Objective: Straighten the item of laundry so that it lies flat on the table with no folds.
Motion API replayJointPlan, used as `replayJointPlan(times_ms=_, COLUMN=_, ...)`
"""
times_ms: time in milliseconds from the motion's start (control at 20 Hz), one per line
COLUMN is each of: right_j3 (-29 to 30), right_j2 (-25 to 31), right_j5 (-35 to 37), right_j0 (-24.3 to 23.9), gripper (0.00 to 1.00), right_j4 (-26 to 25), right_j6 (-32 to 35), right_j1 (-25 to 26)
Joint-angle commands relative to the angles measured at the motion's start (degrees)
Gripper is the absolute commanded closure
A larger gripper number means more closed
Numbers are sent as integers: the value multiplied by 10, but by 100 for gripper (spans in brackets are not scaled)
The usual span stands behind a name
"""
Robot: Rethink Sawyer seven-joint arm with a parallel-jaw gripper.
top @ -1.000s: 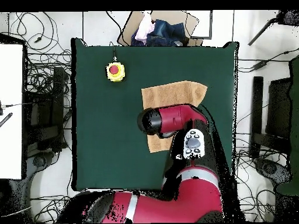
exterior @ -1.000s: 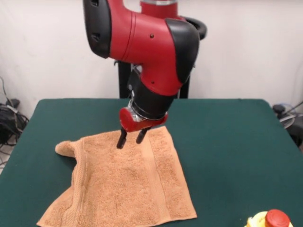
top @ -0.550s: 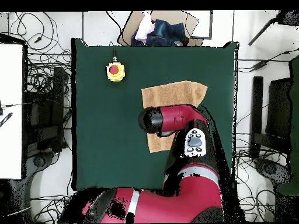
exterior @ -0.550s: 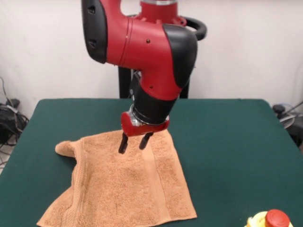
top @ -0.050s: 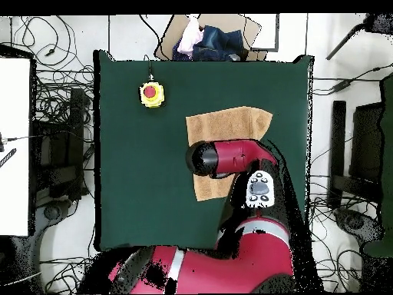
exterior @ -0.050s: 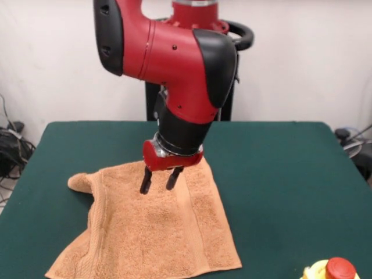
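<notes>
The gripper [exterior @ -0.050s: 158, 181] hangs over the upper middle of the towel [exterior @ -0.050s: 151, 226], its two dark fingers spread apart with nothing between them; the tips look just above the cloth, though whether they touch it cannot be told. Since a second ago it has barely moved, staying over about the same part of the towel, and the arm's pose is nearly unchanged. The towel has not shifted: it lies on the green table [exterior @ -0.050s: 290, 174], near the front edge in the front view, with its left corner bunched into a raised fold. A yellow and red button [top @ -0.050s: 151, 93] sits well apart from it.
</notes>
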Motion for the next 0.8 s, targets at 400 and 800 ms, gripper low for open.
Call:
replayJointPlan(times_ms=400, right_j3=-58, right_j2=-94, right_j5=-18, right_j0=114, gripper=0, right_j4=18, right_j6=216, right_j1=89)
replayJointPlan(times_ms=800, right_j3=-57, right_j2=-105, right_j5=-32, right_j0=121, gripper=0, right_j4=23, right_j6=217, right_j1=98)
